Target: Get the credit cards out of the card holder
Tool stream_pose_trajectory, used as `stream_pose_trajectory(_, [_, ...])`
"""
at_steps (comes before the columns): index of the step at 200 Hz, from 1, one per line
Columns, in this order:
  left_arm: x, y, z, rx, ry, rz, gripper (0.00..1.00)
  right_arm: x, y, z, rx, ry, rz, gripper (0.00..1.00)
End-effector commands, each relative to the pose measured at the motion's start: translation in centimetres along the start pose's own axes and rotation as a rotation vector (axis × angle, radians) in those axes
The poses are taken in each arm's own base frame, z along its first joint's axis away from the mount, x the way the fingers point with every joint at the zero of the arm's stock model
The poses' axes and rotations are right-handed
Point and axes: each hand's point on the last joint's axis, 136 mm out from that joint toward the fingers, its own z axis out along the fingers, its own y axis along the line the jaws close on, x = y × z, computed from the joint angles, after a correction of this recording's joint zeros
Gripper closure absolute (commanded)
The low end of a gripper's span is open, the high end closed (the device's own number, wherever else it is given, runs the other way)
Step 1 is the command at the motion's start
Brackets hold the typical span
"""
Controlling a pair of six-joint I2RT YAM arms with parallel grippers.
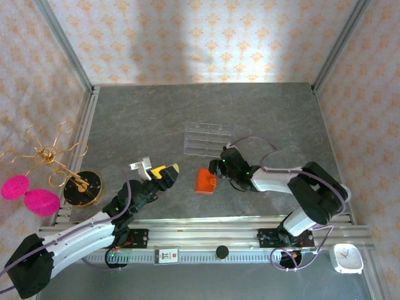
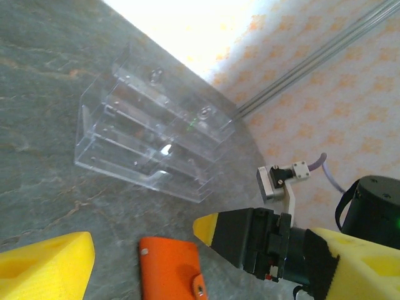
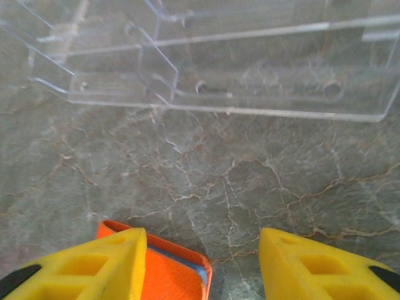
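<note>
From above, the small orange-red folding card holder (image 1: 205, 181) is seen lying flat on the grey marbled table (image 1: 144, 119), between the left gripper (image 1: 164, 175) and the right gripper (image 1: 219, 169), near the clear acrylic tiered rack (image 1: 208, 137). Its snap tab (image 2: 199, 289), too small to tell from above, is made out in the left wrist view, where the holder is cut off at the lower edge between widely parted yellow fingers (image 2: 44, 269). A grey-blue inner edge is revealed in the right wrist view; part of the holder is hidden there under one finger (image 3: 87, 265) of jaws held apart, with nothing gripped.
</note>
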Motion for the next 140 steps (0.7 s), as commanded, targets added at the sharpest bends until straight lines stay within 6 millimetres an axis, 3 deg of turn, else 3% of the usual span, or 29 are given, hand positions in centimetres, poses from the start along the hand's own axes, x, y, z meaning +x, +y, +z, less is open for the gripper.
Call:
stream_pose_trajectory(1, [0.4, 0.2, 0.3, -0.034, 0.033, 0.036, 0.17, 0.6, -0.5, 0.6, 0.058, 0.044, 0.056, 0.5])
stream_pose_trajectory(46, [1.3, 0.4, 0.4, -0.025, 0.069, 0.039, 0.21, 1.4, 0.1, 1.7, 0.053, 0.086, 0.095, 0.57])
stream_pose_trajectory(103, [1.7, -0.4, 0.3, 0.017, 0.096, 0.034, 0.21, 2.7, 0.3, 0.2, 0.094, 0.099, 0.091, 0.57])
stream_pose_trajectory(140, [1.9, -0.6, 0.4, 0.031, 0.104, 0.033, 0.21, 3.9, -0.1, 0.9, 0.112, 0.137, 0.061, 0.61])
